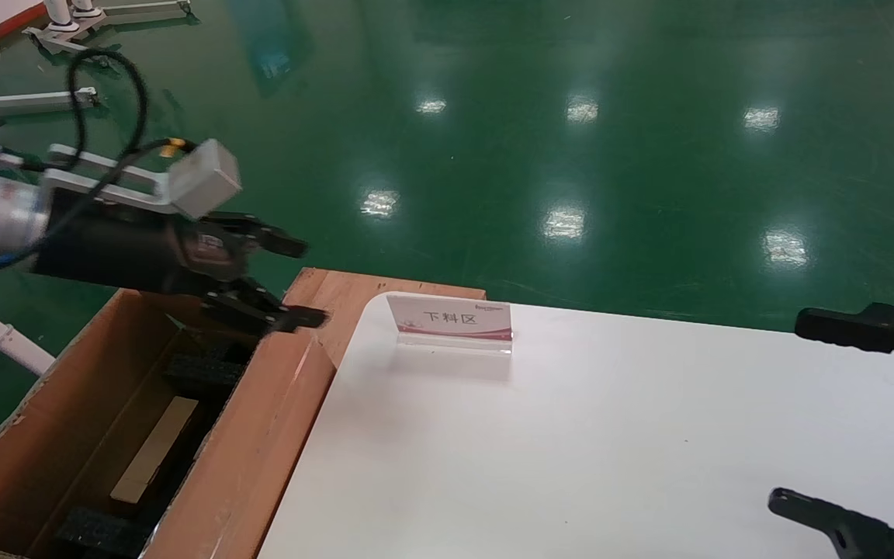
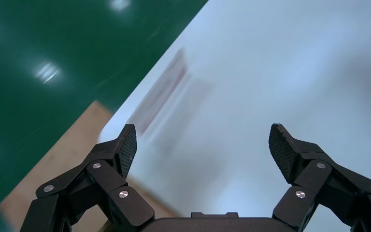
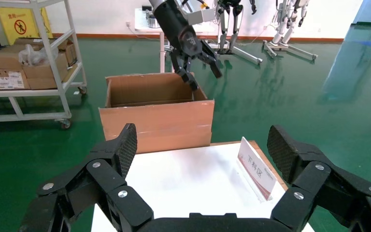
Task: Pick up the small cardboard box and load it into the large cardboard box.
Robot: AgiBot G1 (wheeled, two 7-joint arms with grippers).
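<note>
jaws spread and empty on both: right gripper (image 3: 200, 154) parked high over the white bench (image 1: 610, 466), left gripper (image 1: 292, 283) above the large cardboard box (image 1: 253, 442), where the small cardboard box (image 1: 154, 450) lies between black foam. swinging back, those jaws might snag the flap. beyond, the sign (image 1: 451, 318) reads "下料区".

A brown large cardboard box (image 1: 245, 458) with dark interior and black foam holds a pale tan small cardboard box (image 1: 154, 450) at 7 o'clock; a white table (image 1: 610, 450), red-and-white sign (image 1: 451, 318), black left gripper (image 1: 292, 283) and glossy green floor (image 1: 571, 116).
</note>
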